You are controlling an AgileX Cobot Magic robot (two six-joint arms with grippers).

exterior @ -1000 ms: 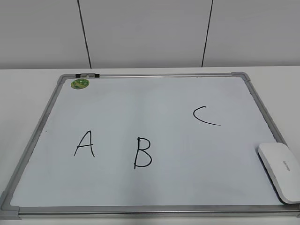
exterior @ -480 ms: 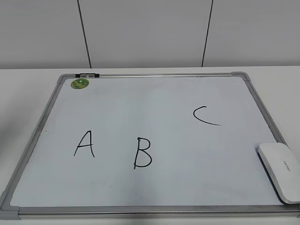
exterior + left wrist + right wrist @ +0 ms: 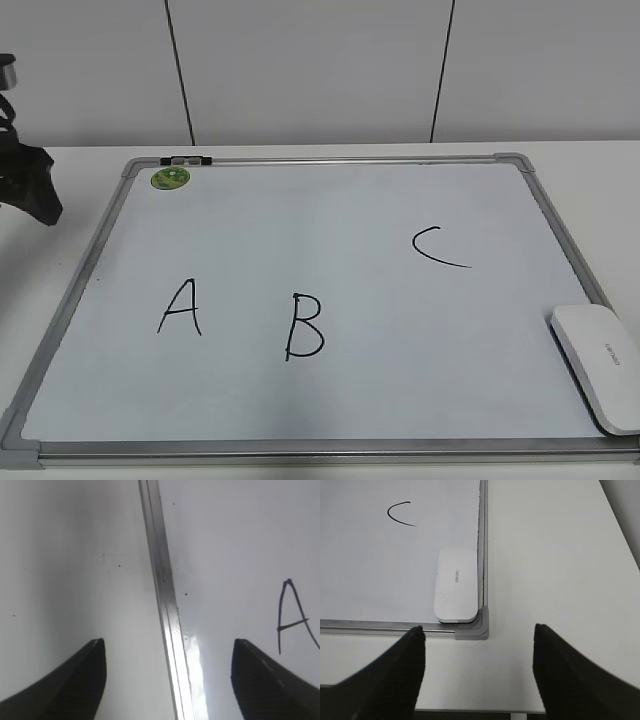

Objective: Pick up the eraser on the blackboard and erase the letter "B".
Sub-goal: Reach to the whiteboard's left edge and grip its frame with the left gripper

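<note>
The blackboard [image 3: 330, 200] is a white board in a silver frame, lying flat, with black letters "A" [image 3: 180, 308], "B" [image 3: 304, 326] and "C" [image 3: 437, 247]. The white eraser [image 3: 598, 365] lies on the board's near right corner. In the right wrist view the eraser [image 3: 456, 585] sits ahead of my open, empty right gripper [image 3: 478, 630], which hovers above the table short of the board's corner. My left gripper [image 3: 168, 642] is open and empty above the board's left frame rail [image 3: 162, 580], with the "A" [image 3: 295, 620] to its right. The "B" shows in neither wrist view.
A dark part of my left arm [image 3: 28, 180] shows at the far left of the exterior view, beside the board. A round green sticker [image 3: 170, 179] and a clip [image 3: 187, 159] sit at the board's far left corner. A white wall stands behind the table.
My left arm has come into the exterior view at the far left edge. The board, letters and eraser have not moved.
</note>
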